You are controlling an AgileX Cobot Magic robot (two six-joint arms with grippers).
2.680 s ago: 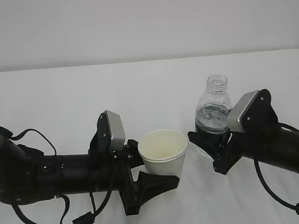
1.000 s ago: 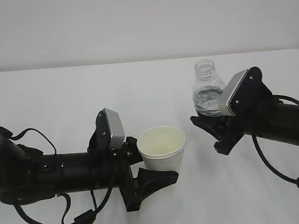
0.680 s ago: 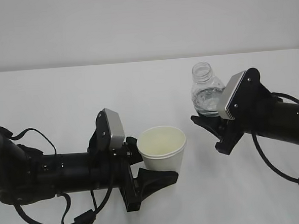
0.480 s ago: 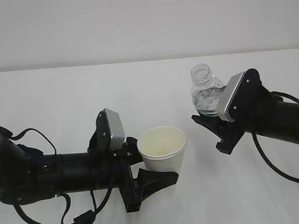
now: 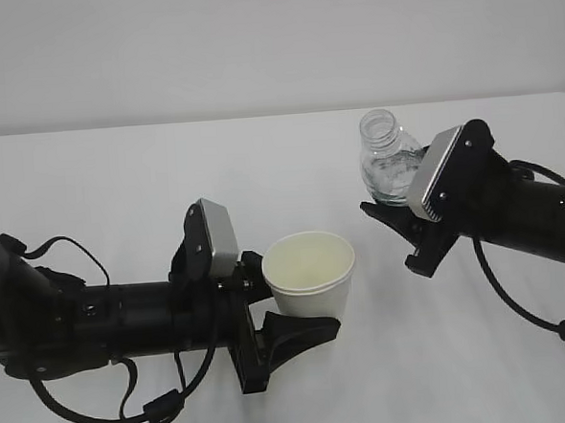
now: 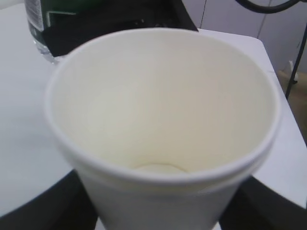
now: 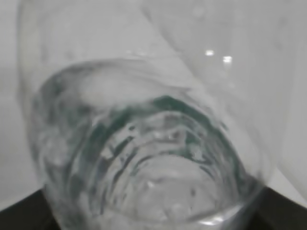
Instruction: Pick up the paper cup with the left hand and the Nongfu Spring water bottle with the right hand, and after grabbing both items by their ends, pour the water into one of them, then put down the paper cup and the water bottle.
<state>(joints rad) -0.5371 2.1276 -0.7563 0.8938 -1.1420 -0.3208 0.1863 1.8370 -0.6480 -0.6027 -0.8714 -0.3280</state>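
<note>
- The left hand (image 5: 291,312) reaches in from the left of the exterior view, lying low over the white table (image 5: 117,174), with a grey plate (image 5: 215,239) standing up near its wrist
- Its 2 black fingers are clamped around the lower part of the paper cup (image 5: 310,273), 1 finger (image 5: 299,327) showing below and in front of the cup, the other mostly hidden behind it
- The cup sits upright in that grip with its mouth facing up; the left wrist view looks straight into the cup (image 6: 163,120) and shows a cream inside with a bare round bottom, no liquid visible
- The right hand (image 5: 398,225) comes in from the right edge of the exterior view, raised higher than the left one, a light-grey plate (image 5: 434,174) on top and a black cable (image 5: 518,303) looping beneath the arm
- Its jaws are closed on the base of the bottle (image 5: 387,164), which is held clear of the table and leans slightly left, toward the cup
- The bottle has no cap and its open neck is up and to the right of the cup, well apart from the rim
- Water (image 5: 388,178) lies in the lower part of the bottle; the right wrist view shows it (image 7: 158,177) through the clear ribbed wall, with a dark green tint
- In the left wrist view part of the bottle shows dark green in the top left corner, beyond the cup
</note>
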